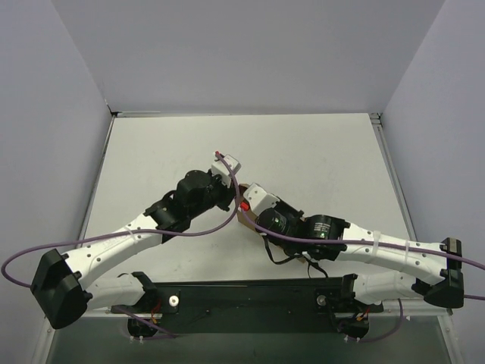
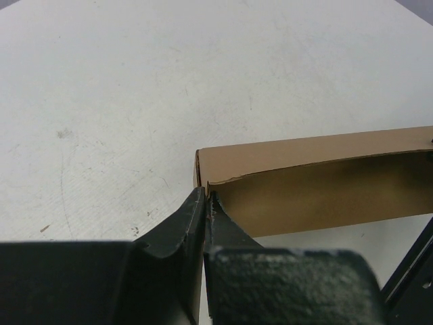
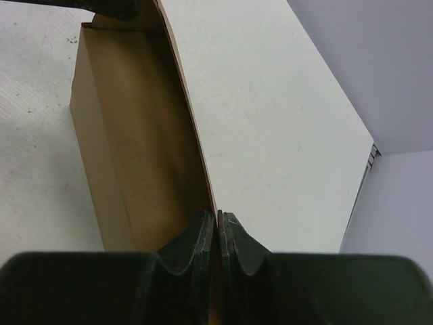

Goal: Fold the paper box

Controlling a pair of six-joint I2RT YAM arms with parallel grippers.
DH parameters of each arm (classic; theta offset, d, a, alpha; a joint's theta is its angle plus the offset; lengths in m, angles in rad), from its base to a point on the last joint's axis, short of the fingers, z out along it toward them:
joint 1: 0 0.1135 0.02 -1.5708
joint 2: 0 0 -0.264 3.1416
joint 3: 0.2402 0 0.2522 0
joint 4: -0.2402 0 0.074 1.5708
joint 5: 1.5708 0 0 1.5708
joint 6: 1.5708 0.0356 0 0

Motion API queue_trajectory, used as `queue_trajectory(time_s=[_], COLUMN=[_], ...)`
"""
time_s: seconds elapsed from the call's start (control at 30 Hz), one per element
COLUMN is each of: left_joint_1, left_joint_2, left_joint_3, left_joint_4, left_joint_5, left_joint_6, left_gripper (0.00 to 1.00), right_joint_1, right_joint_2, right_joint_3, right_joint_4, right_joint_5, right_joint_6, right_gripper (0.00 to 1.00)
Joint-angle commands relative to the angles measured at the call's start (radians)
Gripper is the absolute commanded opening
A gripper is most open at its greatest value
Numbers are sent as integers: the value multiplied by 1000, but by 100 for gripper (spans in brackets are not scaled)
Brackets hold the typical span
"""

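The paper box (image 2: 318, 183) is plain brown cardboard, held as a shallow open box above the white table. In the left wrist view my left gripper (image 2: 205, 198) is shut on the box's wall at one corner. In the right wrist view the box (image 3: 135, 135) runs away from the camera, and my right gripper (image 3: 218, 220) is shut on the thin upright edge of its long wall. From above, both arms meet at the table's middle and hide nearly all of the box (image 1: 245, 221); only a brown sliver shows between the wrists.
The white table (image 1: 318, 159) is enclosed by pale walls on three sides. Its right edge (image 3: 358, 196) shows in the right wrist view. A black base plate (image 1: 242, 296) holds both arm bases at the near edge. Purple cables (image 1: 91, 241) trail from the arms.
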Motion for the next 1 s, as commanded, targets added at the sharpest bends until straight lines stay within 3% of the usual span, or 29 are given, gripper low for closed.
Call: queue_trajectory(time_s=[0.0, 0.97], left_joint_1=[-25, -45], left_joint_2=[-4, 72], left_joint_3=[-84, -292], left_joint_4=[65, 238], left_joint_5=[-25, -66], left_joint_6=[19, 8], left_gripper=[0, 0], right_joint_1=[25, 84], right_joint_2=[9, 58], right_joint_3=[-29, -106], right_joint_4=[-45, -77], right_joint_5=[65, 62], right_joint_6=[-4, 125], right_gripper=[1, 0])
